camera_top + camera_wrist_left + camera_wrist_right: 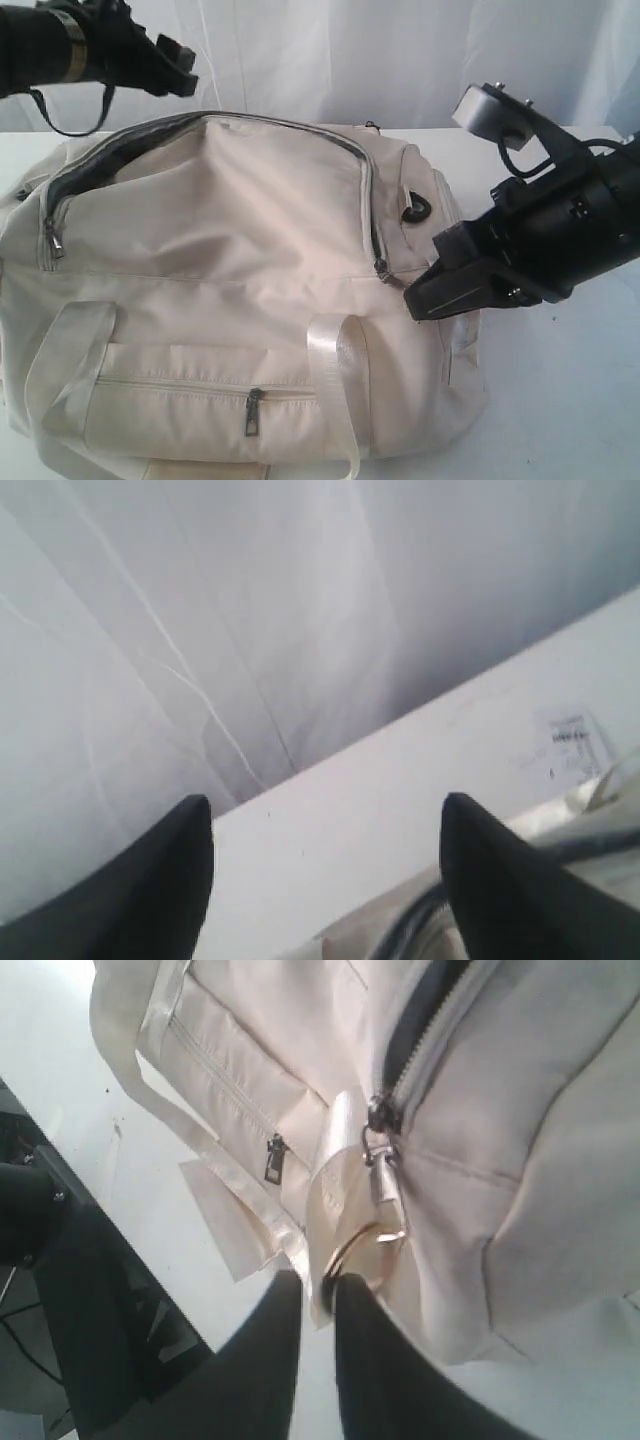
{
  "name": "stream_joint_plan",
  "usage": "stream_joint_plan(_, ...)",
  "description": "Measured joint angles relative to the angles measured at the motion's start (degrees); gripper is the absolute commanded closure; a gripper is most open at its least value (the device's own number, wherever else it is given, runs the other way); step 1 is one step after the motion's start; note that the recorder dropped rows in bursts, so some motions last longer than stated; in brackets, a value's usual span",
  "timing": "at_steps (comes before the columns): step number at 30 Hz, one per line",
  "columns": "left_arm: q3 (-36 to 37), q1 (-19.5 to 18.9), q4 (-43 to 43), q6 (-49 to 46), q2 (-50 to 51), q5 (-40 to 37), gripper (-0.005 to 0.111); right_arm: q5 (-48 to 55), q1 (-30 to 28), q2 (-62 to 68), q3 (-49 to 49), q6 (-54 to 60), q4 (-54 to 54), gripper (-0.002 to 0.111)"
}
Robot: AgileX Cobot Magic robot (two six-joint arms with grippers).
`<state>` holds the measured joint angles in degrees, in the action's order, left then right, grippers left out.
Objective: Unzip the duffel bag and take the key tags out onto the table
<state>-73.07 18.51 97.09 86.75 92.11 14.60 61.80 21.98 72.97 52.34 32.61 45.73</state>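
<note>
The cream duffel bag (230, 250) lies on the white table (560, 400), front pocket toward the camera. Its top zip gapes along the upper edge, showing dark lining (110, 155). One slider sits at the left end (52, 240), one at the right end (382, 268). My right gripper (412, 300) is at that right end. Its fingers stand a narrow gap apart (318, 1285), with the rim of the metal ring pull (360, 1245) at the tips. My left gripper (185, 68) hovers above the bag's back left corner, open and empty (325, 815). The key tags are hidden.
A white curtain (350, 60) hangs behind the table. The front pocket zip (253, 412) is closed, between pale webbing handles (340, 380). A paper label (575, 745) lies on the table near the bag's back edge. The table's edge and dark floor (90, 1290) are well away from my right gripper.
</note>
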Motion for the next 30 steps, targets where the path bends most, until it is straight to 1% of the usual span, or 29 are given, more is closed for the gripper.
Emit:
stream_joint_plan(1, 0.0, -0.3, 0.6, 2.5, -1.4, 0.5, 0.039, -0.7, 0.0, 0.0, 0.0, 0.0, 0.2, 0.060)
stream_joint_plan(2, 0.6, -1.3, 1.2, 5.6, -4.1, 2.7, 0.039, -1.7, 0.0, 0.0, 0.0, 0.0, 1.1, 0.053)
stream_joint_plan(3, 1.3, -2.0, 1.5, 6.8, -5.6, 4.0, 0.039, -2.4, 0.0, 0.0, 0.0, 0.0, 1.8, 0.042)
stream_joint_plan(5, 4.5, -4.2, 1.6, 9.3, -8.8, 7.9, 0.039, -4.4, 0.1, -0.3, -0.1, 0.0, 4.2, 0.036)
stream_joint_plan(6, 7.1, -5.6, 1.7, 10.1, -10.0, 10.3, 0.039, -5.8, 0.1, -0.7, -0.1, 0.0, 5.9, 0.037)
stream_joint_plan(8, 11.4, -7.0, 1.7, 10.5, -10.2, 13.6, 0.039, -8.6, 0.2, -1.6, 1.5, 0.0, 7.3, 0.037)
stream_joint_plan(11, 15.1, -7.2, 2.0, 9.3, -9.9, 14.3, 0.039, -13.3, 0.2, -3.2, 3.5, 0.0, 8.9, 0.037)
stream_joint_plan(13, 16.3, -7.2, 2.1, 7.3, -9.5, 14.0, 0.039, -17.6, 0.2, -4.3, 4.5, 0.0, 9.9, 0.037)
stream_joint_plan(16, 16.6, -7.2, 2.1, 6.1, -8.1, 12.9, 0.039, -22.9, 0.2, -5.0, 5.6, 0.0, 10.7, 0.037)
stream_joint_plan(19, 16.6, -7.2, 2.1, 5.2, -6.4, 12.6, 0.039, -25.2, 0.2, -5.1, 6.0, 0.1, 10.8, 0.037)
stream_joint_plan(25, 16.3, -6.9, 2.1, 2.0, -1.8, 13.4, 0.039, -25.7, 0.2, -5.1, 6.0, 0.1, 10.9, 0.037)
stream_joint_plan(30, 14.1, -6.5, 2.1, 1.8, 2.5, 13.6, 0.039, -25.8, 0.2, -5.1, 6.0, 0.1, 10.9, 0.037)
